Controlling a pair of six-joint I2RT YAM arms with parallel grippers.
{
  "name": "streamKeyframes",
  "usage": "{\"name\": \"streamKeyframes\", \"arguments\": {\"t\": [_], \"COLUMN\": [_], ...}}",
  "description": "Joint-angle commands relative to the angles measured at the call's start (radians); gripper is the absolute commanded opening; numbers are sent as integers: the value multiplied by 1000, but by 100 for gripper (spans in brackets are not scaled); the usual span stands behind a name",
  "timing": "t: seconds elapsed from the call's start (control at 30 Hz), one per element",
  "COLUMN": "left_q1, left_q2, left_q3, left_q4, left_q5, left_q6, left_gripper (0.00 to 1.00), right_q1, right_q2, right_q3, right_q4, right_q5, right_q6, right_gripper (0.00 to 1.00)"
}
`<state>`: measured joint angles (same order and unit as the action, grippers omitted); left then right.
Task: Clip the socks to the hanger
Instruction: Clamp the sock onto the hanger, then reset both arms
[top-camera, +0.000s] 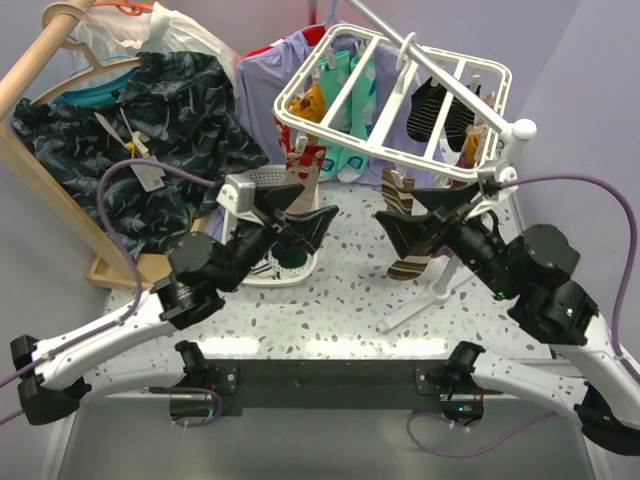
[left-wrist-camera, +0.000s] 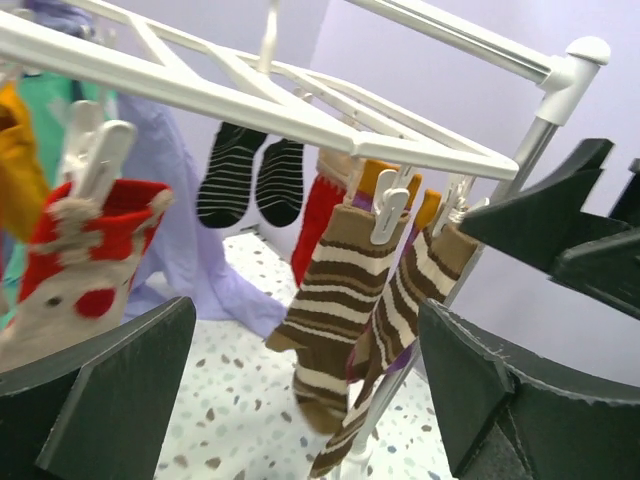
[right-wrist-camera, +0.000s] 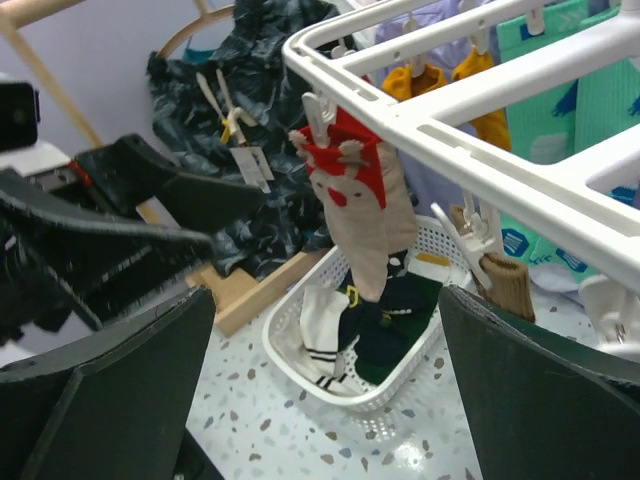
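Left gripper (top-camera: 302, 212): released; two black wedge-shaped fingers spread wide with nothing between them, aimed toward 2 o'clock in the top view, short of the hanger's near rail.
Right gripper (top-camera: 415, 216): released; matte black fingers stand wide apart and grasp nothing, aimed toward 10 o'clock, just beside the striped pair.
Hanger (top-camera: 380, 147): white, smooth plastic rectangular frame with parallel bars, tilted, at 12 to 1 o'clock of the top view, above the far half of the table.
Brown socks (left-wrist-camera: 335, 290): soft knit with cream stripes. Two hang side by side from the hanger's near rail, toes down, cuffs pinched by clips; in the top view they hang at 1 o'clock from the table's centre.
Clips (left-wrist-camera: 385, 215): small white plastic pegs, one on each brown cuff.
Maroon pair: a purple edge peeks from behind the striped pair in the left wrist view; I cannot tell more.
Red sock (right-wrist-camera: 360, 210): red top, cream foot, reindeer face, pegged at the frame's left corner, hanging over the basket.
Black socks (left-wrist-camera: 245, 175): short, thin white stripes, hung on the far side of the frame.
Basket (right-wrist-camera: 400, 400): white slotted plastic tub, rounded, holding dark and white socks, at 11 o'clock from the table's centre.
Table (top-camera: 350, 290): white speckled terrazzo.
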<state>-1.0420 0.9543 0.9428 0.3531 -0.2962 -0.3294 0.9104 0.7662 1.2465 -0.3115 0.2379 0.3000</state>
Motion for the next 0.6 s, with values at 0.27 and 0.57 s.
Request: {"name": "streamKeyframes", "arguments": {"t": [0.27,0.57], "left_q1": [-4,-4], "left_q2": [-275,-479], "left_q3": [-31,-62], "left_q4": [-643,-851], "left_q5": [-247,-380], "left_q6": [35,21], "left_gripper": [100,100], "right_q1": [1,1], "right_q2": [-312,-680], "right_q3": [-114,-311], "right_q4": [-267,-353], "right_q5": [-106,159], "right_q6": [-186,-188], "right_gripper": [99,99]}}
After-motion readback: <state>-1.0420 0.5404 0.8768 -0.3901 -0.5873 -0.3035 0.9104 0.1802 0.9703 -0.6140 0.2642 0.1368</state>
